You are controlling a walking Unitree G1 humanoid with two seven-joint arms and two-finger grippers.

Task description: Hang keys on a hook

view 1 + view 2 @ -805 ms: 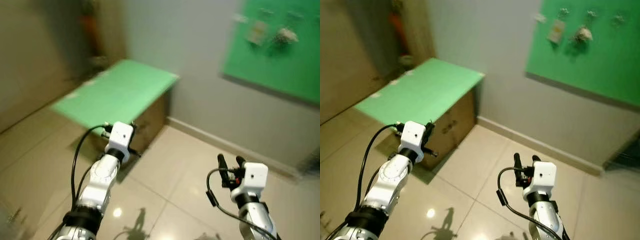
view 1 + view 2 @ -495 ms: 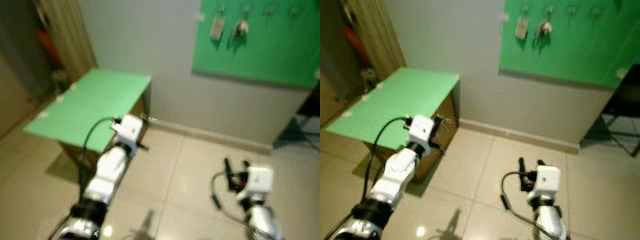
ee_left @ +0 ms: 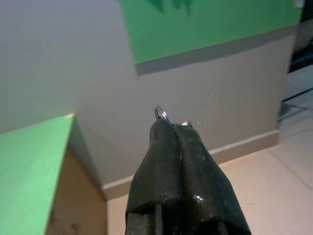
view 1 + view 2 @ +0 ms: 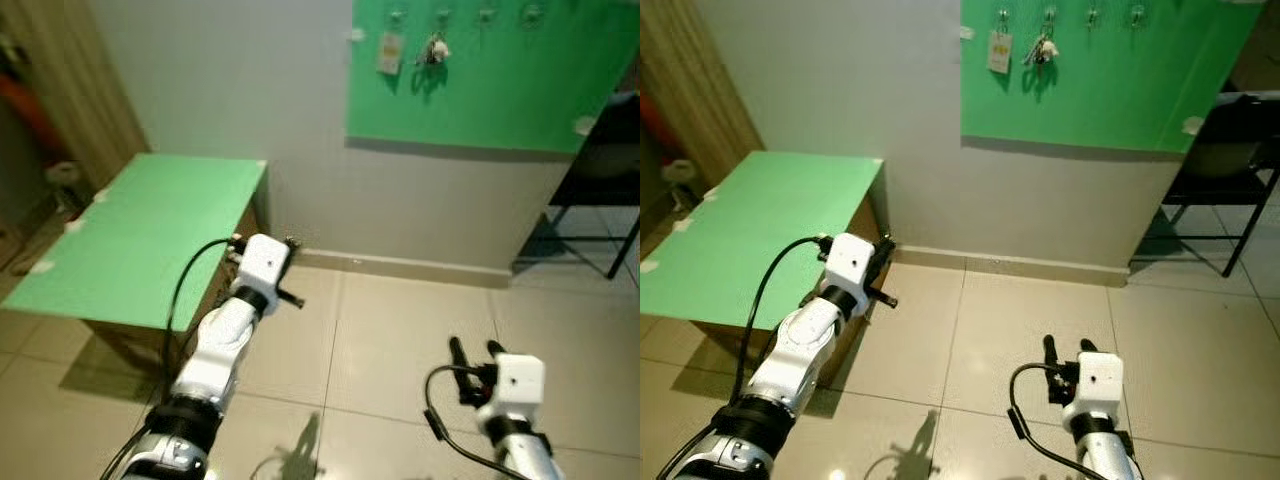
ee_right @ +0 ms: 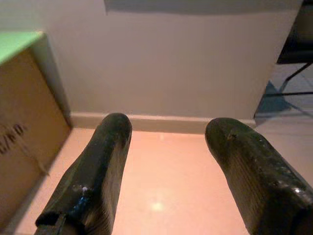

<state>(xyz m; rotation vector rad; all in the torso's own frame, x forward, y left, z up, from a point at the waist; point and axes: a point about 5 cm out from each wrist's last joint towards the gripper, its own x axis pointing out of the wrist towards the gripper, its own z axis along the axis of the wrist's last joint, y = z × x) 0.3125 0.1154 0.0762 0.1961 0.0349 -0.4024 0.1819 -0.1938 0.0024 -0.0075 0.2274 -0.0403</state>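
My left gripper (image 4: 287, 244) is raised in front of me, shut on a small set of keys; a metal key ring (image 3: 160, 113) pokes out past its closed fingertips. High on the wall ahead is a green board (image 4: 480, 90) with a row of hooks (image 4: 486, 14) along its top. A white tag (image 4: 390, 52) and another bunch of keys (image 4: 435, 47) hang from two of the hooks. The board is well above and beyond the left gripper. My right gripper (image 4: 472, 350) is held low over the floor, open with nothing in it (image 5: 168, 129).
A cardboard box with a green top (image 4: 130, 240) stands against the wall at my left, just beside the left arm. A black chair (image 4: 600, 160) stands at the right below the board. Beige floor tiles (image 4: 400, 330) lie between me and the wall.
The camera has swung right and come to face the wall, so the green board has moved toward the centre and sharpened. The left gripper stays shut on the keys.
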